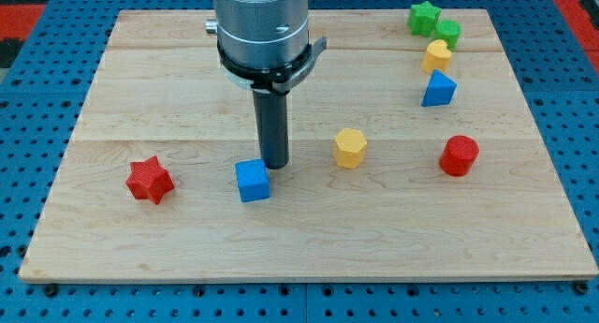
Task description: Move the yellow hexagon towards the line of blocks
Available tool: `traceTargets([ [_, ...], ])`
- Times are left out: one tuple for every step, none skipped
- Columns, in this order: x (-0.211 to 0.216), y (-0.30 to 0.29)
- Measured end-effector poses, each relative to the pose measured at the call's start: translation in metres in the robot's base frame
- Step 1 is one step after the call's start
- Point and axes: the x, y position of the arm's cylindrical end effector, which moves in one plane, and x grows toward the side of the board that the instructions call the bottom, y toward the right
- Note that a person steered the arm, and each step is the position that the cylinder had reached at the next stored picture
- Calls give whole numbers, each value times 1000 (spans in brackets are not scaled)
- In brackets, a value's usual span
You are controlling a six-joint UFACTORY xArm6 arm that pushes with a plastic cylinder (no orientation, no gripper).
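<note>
Camera view: my tip touching blue cube on tabletop, fingerless, gripping nothing. Yellow hexagon at 3 o'clock from tip, well apart; line of blocks at 1 o'clock from hexagon.

No writing, label, brand, number or sign can be read anywhere: not on the wooden board, not on any coloured block, and not on the arm's grey housing.
</note>
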Motion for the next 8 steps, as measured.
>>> traceTargets([
  [0, 39],
  [0, 66],
  [0, 67],
  [-8, 74],
  [-19, 82],
  [-18, 82],
  [-5, 82],
  [-5, 82],
])
